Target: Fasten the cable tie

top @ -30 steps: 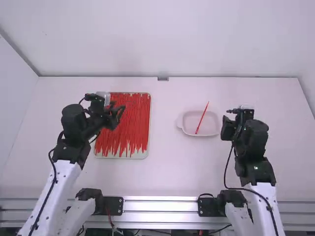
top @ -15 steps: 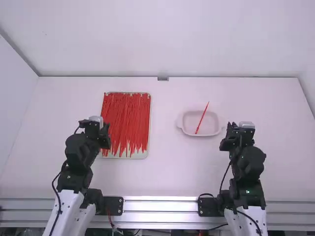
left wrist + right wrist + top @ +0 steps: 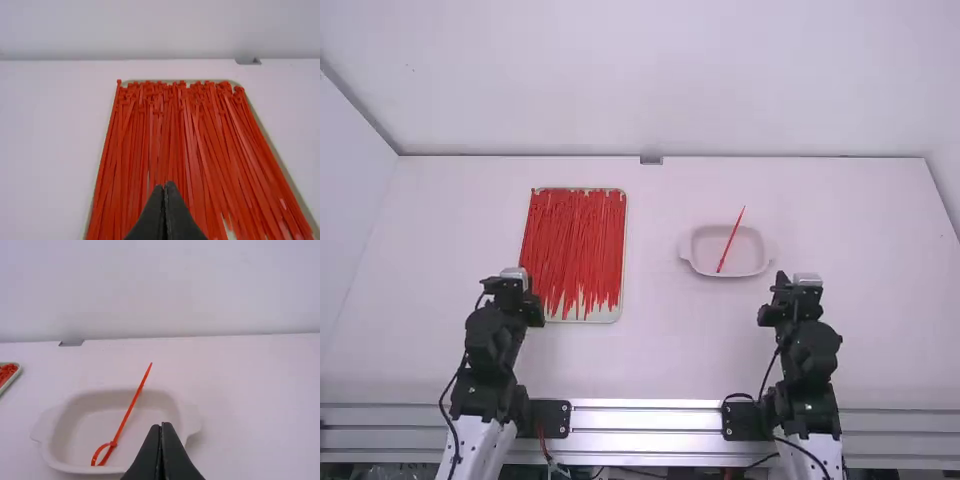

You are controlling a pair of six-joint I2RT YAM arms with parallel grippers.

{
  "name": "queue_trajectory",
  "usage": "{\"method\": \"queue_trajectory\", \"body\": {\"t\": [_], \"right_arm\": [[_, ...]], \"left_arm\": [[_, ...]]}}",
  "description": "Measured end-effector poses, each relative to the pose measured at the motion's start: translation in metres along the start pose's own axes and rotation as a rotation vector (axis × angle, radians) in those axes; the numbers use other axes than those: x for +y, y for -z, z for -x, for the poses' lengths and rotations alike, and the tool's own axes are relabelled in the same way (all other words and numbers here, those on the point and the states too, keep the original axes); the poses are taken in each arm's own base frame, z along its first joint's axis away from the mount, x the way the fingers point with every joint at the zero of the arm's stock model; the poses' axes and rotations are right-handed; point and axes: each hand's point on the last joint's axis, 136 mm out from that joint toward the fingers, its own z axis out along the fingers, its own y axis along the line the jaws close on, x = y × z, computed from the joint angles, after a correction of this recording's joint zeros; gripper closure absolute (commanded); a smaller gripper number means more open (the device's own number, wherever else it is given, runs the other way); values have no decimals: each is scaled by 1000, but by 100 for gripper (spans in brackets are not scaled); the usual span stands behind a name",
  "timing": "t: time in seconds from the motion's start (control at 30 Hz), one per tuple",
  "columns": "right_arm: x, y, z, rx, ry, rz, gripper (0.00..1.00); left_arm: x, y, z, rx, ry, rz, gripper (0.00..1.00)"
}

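Apparently the fastening is already done for one piece: a thin red plastic cable tie (image 3: 126, 412) lies in the shallow white rectangular dish (image 3: 193, 423) with its near end closed into a small loop. From that I judge the tail has gone through the head. How tightly it is cinched I cannot tell. Its straight tail slants up and pokes out over the dish's far rim. The dish sits on the white table (image 3: 440, 230), right of the middle and about halfway between the near and far edges. That one tie is all it holds.

Left of the middle, the flat beige rectangular tray (image 3: 624, 255) carries a dense heap of loose red cable ties (image 3: 175, 150). They lie roughly parallel, heads towards the table's far edge, and as far as I can see all are straight and unfastened. If more ties are wanted, that heap is what is left. If one was the goal, I would call the job finished.

My left tool (image 3: 165, 187) hovers well above the tabletop by the table's near edge, just short of the tray's near end. Its fingers are pressed together and hold nothing. My right tool (image 3: 161, 426) is likewise near that edge, in front of the dish and clear of it, fully closed and empty.
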Motion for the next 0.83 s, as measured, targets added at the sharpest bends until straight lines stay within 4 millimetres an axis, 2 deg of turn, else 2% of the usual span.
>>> {"method": "queue_trajectory", "body": {"t": [0.1, 0.17, 0.43, 0.83], "right_arm": [[0, -1, -10, -2, -2, -1, 100], [0, -1, -11, -9, -1, -1, 100], [0, 5, 6, -86, 2, -1, 100], [0, 5, 6, -87, 1, -1, 100]], "left_arm": [[0, -1, -13, 2, 0, 0, 100], [1, -1, -14, -6, 0, 3, 100], [1, 6, 7, -107, -1, 7, 100], [1, 15, 27, -203, -2, 6, 100]]}}
